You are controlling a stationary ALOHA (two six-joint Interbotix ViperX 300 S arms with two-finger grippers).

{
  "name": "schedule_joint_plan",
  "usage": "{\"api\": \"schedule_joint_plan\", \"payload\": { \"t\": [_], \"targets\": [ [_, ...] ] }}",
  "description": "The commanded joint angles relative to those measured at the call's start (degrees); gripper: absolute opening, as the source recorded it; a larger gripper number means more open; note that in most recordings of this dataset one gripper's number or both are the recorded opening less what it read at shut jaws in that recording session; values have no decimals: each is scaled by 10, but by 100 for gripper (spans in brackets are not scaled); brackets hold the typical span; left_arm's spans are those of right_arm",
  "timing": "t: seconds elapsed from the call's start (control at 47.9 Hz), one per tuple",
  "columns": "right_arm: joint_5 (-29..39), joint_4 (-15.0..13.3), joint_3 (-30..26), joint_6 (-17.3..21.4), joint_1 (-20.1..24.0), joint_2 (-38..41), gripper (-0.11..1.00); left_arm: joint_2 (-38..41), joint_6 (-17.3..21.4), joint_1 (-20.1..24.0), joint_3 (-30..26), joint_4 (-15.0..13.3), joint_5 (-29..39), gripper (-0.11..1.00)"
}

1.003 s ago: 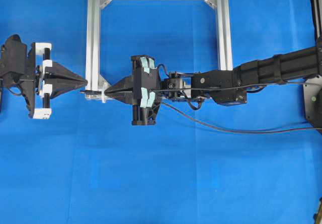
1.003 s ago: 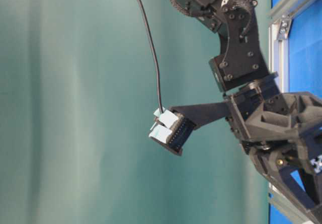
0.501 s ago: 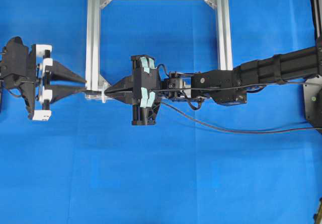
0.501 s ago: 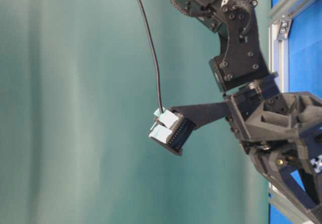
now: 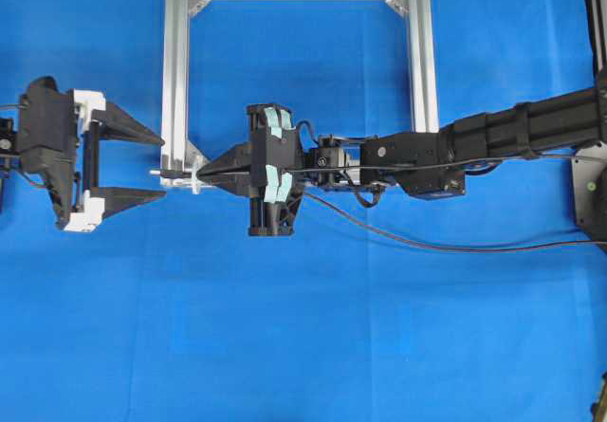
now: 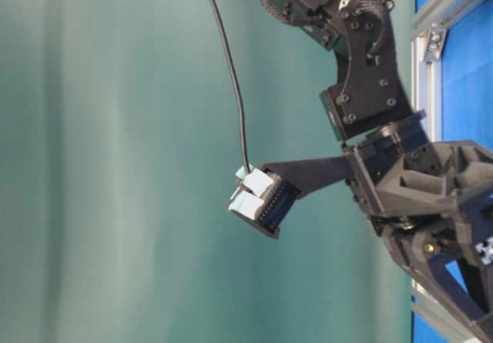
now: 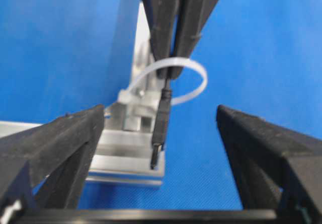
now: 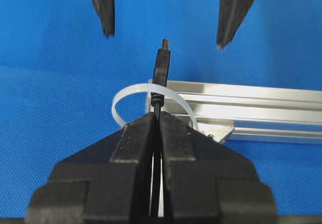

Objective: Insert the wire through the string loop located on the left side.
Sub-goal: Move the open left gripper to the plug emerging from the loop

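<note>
At the lower-left corner of the aluminium frame (image 5: 175,81), the string loop (image 8: 151,100) stands out from the profile, and the plug end of the wire (image 8: 162,63) already projects through it toward the left side. The right end effector (image 5: 204,169) is closed tight on the wire just behind the plug, fingertips right at the loop; holding so near the tip presumably keeps the flexible cable stiff enough to steer through the small opening. The rest of the wire trails back along the right arm and across the blue bench (image 5: 379,346).

The left end effector (image 5: 156,167) sits just outside the frame, jaws spread wide and holding nothing, one finger on each side of the protruding plug. In the left wrist view the plug (image 7: 160,133) hangs between the two fingers (image 7: 55,148) without touching either. That placement suits a take-over grasp from the far side of the loop.

Judgement: insertion is mostly achieved; what remains is closing on the plug and drawing the wire through. How far the plug clears the loop is hard to read, since the left wrist view is soft. Risk: the loop flexing and shedding the plug.
</note>
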Motion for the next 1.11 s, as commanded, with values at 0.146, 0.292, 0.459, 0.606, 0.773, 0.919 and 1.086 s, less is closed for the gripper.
{"api": "schedule_joint_plan", "payload": {
  "t": [0.146,0.292,0.459,0.606,0.773,0.919,1.086],
  "targets": [
    [-3,0,-6,1,-2,-12,0,65,0,-3,-33,0,-3,87],
    [-3,0,-6,1,-4,-12,0,68,0,-3,-34,0,-3,86],
    [-4,0,-6,1,-5,-11,0,67,0,-2,-33,0,-3,86],
    [-3,0,-6,1,-4,-11,0,68,1,-3,-33,0,-3,86],
    [-3,0,-6,1,-4,-12,0,68,1,-3,-34,0,-3,84],
    [-3,0,-6,1,-4,-11,0,69,1,-2,-38,-3,-3,78],
    [-3,0,-5,1,-4,-12,0,71,2,-3,-42,-3,-2,47]
  ]
}}
